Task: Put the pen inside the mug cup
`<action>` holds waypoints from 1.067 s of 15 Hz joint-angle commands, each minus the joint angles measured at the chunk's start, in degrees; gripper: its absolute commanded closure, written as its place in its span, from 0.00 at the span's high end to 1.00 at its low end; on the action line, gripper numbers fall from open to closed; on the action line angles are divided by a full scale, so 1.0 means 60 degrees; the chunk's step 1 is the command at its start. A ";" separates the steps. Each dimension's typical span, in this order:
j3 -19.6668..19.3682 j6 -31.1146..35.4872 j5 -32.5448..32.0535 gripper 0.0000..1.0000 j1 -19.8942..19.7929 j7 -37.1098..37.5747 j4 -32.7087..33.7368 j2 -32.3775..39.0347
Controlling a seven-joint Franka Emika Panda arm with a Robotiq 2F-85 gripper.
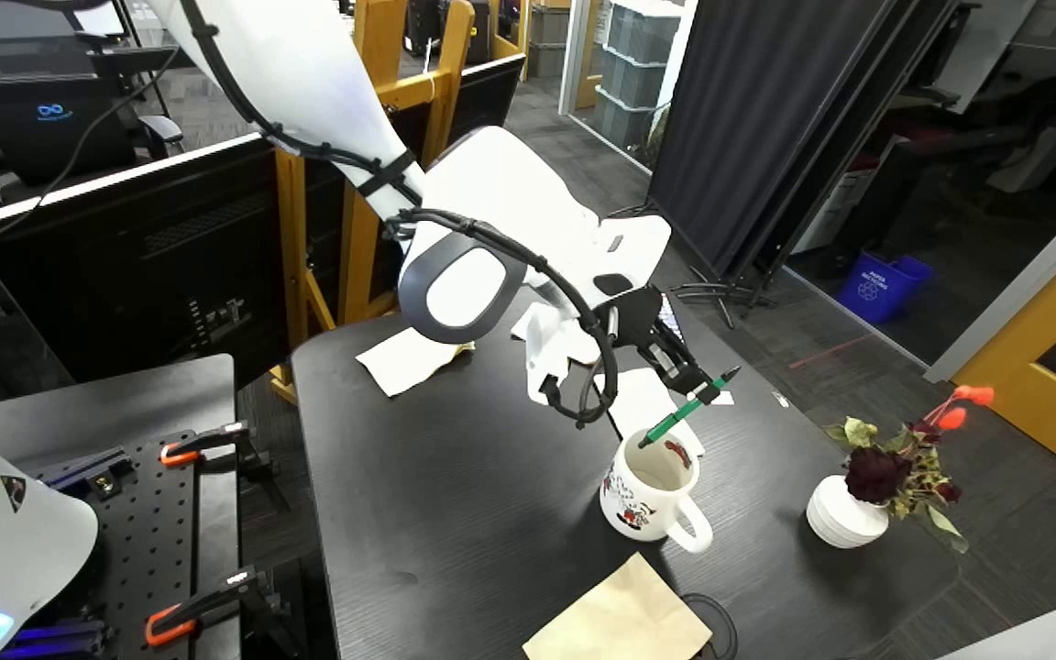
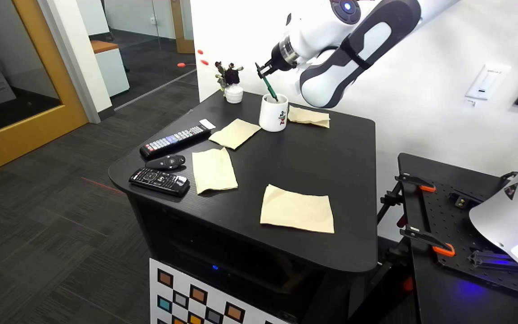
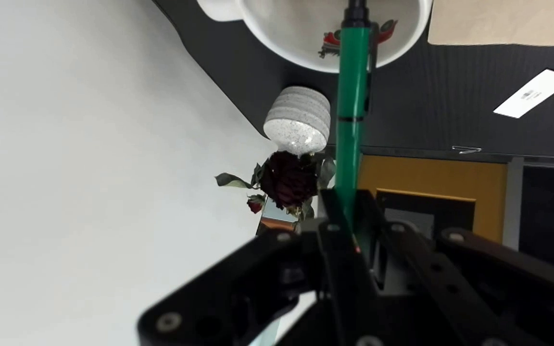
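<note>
My gripper is shut on the green pen, near its upper end, as both exterior views show (image 1: 700, 392) (image 2: 263, 72); the wrist view shows the fingertips (image 3: 346, 199) closed around it. The pen (image 1: 679, 417) (image 2: 270, 87) (image 3: 351, 86) is tilted, its lower black end pointing down at the mouth of the mug cup. The white mug (image 1: 629, 504) (image 2: 270, 117) stands upright on the table, with cartoon markings and a side handle. In the wrist view its rim (image 3: 277, 48) is at the top. The pen's lower end overlaps the opening; how deep it reaches is unclear.
A white vase (image 1: 844, 513) (image 2: 234, 94) (image 3: 298, 117) with a dark rose stands near the mug. Cream napkins (image 1: 620, 619) (image 2: 297, 209) lie around the dark table. Black remotes (image 2: 176, 141) (image 2: 160, 181) lie at one edge. A white wall (image 2: 421, 81) stands behind.
</note>
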 commanded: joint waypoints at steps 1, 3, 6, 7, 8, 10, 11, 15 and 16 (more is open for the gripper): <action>0.0328 0.0630 0.0522 0.03 -0.0387 -0.0199 0.0069 0.0128; 0.0244 0.0645 0.0329 0.37 -0.0383 0.0133 0.0046 0.0232; 0.0387 0.0642 0.0713 0.51 -0.0530 -0.0270 0.0053 0.0135; 0.0401 0.0682 0.0801 0.60 -0.0547 -0.0274 0.0048 0.0130; 0.0230 0.0673 0.0529 0.67 -0.0433 0.0042 -0.0003 0.0150; 0.0157 0.0766 0.0452 0.82 -0.0343 -0.0069 -0.0099 -0.0003; 0.0095 0.0899 0.0364 0.88 -0.0257 -0.0174 -0.0213 -0.0180; -0.0159 0.0586 0.0431 1.00 0.0166 -0.1224 -0.0273 -0.0933; -0.0123 0.0585 0.0204 1.00 0.0186 -0.1540 -0.0488 -0.1290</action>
